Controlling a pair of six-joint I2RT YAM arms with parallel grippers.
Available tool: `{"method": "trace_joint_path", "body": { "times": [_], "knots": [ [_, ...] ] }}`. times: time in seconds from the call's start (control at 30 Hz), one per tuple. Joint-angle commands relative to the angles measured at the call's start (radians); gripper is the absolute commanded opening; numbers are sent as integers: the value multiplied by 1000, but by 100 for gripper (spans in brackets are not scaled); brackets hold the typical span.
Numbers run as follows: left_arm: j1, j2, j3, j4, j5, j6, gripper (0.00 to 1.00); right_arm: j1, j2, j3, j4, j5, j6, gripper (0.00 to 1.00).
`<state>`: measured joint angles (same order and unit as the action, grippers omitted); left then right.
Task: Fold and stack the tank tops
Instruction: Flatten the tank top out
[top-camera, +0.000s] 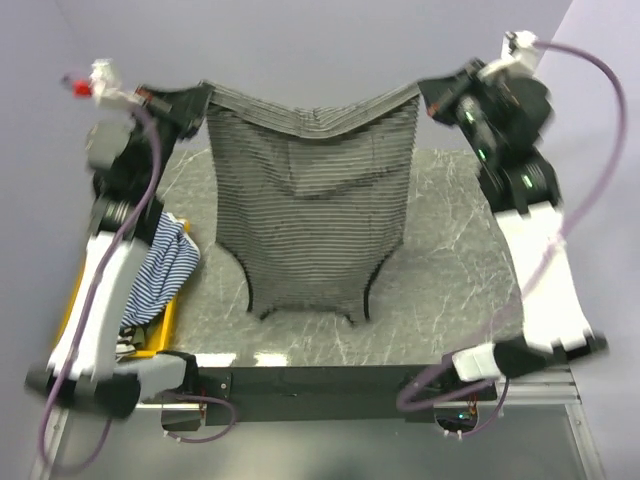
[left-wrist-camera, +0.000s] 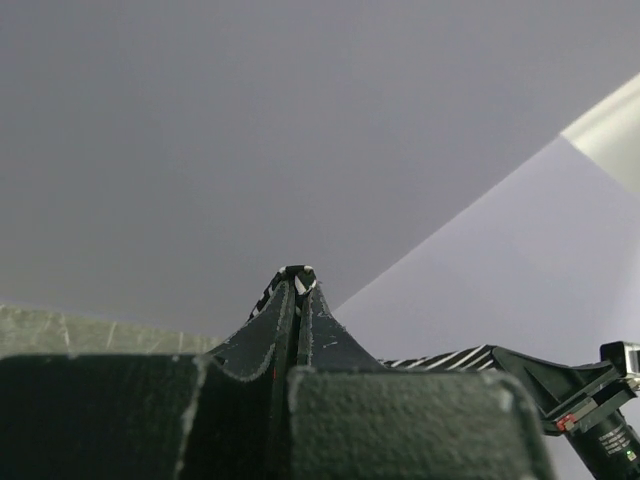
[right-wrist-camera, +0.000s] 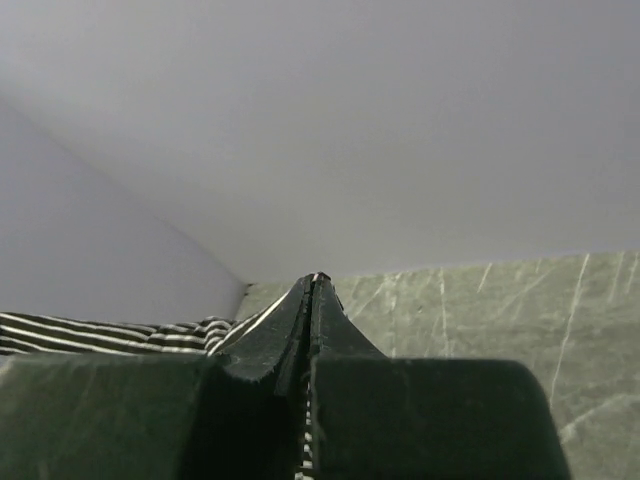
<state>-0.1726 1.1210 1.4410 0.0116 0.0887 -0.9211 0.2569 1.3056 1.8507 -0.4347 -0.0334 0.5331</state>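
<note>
Left tool (top-camera: 203, 98) and right tool (top-camera: 424, 93) pinch corners of the hanging black-and-white tank top (top-camera: 310, 195), clamped fabric barely visible.

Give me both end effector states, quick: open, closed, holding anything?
Left end effector: closed, gripping one corner of the black-and-white striped tank top.
Right end effector: closed, gripping the opposite corner of the same top.

B/w striped tank top (top-camera: 310, 200), grey-marbled table (top-camera: 455, 255)
</note>
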Motion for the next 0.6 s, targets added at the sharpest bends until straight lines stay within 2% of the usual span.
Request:
{"method": "trace_joint_path", "body": {
  "times": [0.0, 0.1, 0.13, 0.17, 0.2, 0.27, 0.37, 0.43, 0.47, 0.53, 0.57],
  "knots": [
    [25, 162, 155, 119, 26, 24, 1, -27, 171, 177, 48, 23, -41, 0],
    [54, 348, 367, 117, 89, 21, 1, -63, 374, 462, -11, 0, -30, 0],
    [62, 394, 430, 111, 104, 19, 1, -73, 423, 628, -45, -6, -19, 0],
    [68, 477, 547, 87, 120, 21, 1, -80, 501, 695, -48, -16, -13, 0],
    [80, 514, 599, 79, 149, 19, 1, -88, 524, 764, -44, -20, -4, 0],
    [91, 590, 709, 61, 174, 15, 0, -102, 508, 725, 29, -20, 11, 0],
    [108, 605, 708, 67, 213, 8, 0, -104, 407, 521, 135, -10, 8, 0],
    [114, 568, 623, 114, 218, 2, 1, -104, 368, 403, 145, -8, 4, 0],
    [116, 513, 504, 134, 220, -2, 1, -104, 330, 363, 142, -10, 2, 0],
    [117, 453, 373, 195, 223, -21, 1, -104, 273, 178, 158, -22, 5, 0],
    [117, 391, 237, 212, 227, -30, 1, -102, 201, 98, 197, -25, 17, 0]
  ]
}}
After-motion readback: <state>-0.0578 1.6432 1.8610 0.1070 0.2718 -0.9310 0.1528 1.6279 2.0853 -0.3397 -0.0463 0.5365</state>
